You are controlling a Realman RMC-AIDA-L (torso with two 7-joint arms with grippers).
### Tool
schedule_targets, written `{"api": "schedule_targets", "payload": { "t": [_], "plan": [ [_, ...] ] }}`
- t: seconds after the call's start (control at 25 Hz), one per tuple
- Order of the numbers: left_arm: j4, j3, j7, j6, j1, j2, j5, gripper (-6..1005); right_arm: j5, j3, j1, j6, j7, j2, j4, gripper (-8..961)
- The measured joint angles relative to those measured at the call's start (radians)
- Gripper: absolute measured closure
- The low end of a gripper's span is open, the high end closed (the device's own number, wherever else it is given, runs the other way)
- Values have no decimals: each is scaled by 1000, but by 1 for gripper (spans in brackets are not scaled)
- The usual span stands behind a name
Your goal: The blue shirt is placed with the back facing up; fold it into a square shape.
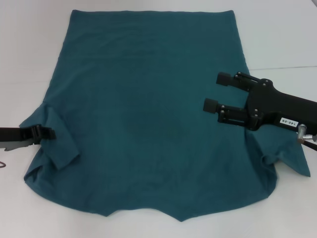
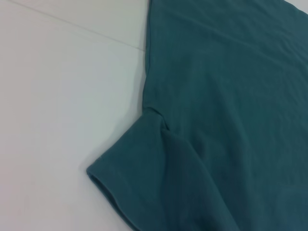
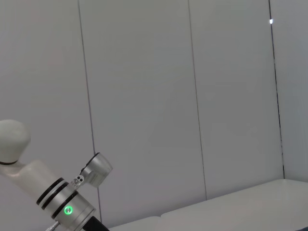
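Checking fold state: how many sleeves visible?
2. One sleeve is at the shirt's left edge, beside the left pincer. The other sleeve pokes out at the right edge, partly hidden under the open right pincer.

white table (image 1: 29, 59) fills my head view edges | grey panelled wall (image 3: 144, 96) across my right wrist view

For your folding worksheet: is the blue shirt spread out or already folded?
Mostly spread: the blue shirt lies flat on the table, only its sleeve turned inward.
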State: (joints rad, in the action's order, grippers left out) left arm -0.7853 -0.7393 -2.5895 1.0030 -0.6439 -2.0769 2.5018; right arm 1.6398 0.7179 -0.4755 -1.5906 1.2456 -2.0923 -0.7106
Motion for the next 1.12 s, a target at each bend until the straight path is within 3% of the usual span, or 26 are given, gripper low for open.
{"api": "schedule_targets", "payload": {
  "t": [0.12, 0.76, 0.88, 1.12],
  "plan": [
    [0, 0, 0, 0, 0, 0, 0, 604, 0, 0, 0, 0, 0, 0, 2, 72],
    [6, -1, 10, -4, -12, -1, -7, 671, 0, -2, 0, 1, -1, 0, 8, 73],
    [4, 0, 11, 0, -12, 1, -12, 885, 0, -2, 0, 2, -1, 0, 8, 73],
    [-12, -5, 17, 1, -13, -1, -13, 965, 0, -3, -1, 5, -2, 0, 8, 71]
  ]
}}
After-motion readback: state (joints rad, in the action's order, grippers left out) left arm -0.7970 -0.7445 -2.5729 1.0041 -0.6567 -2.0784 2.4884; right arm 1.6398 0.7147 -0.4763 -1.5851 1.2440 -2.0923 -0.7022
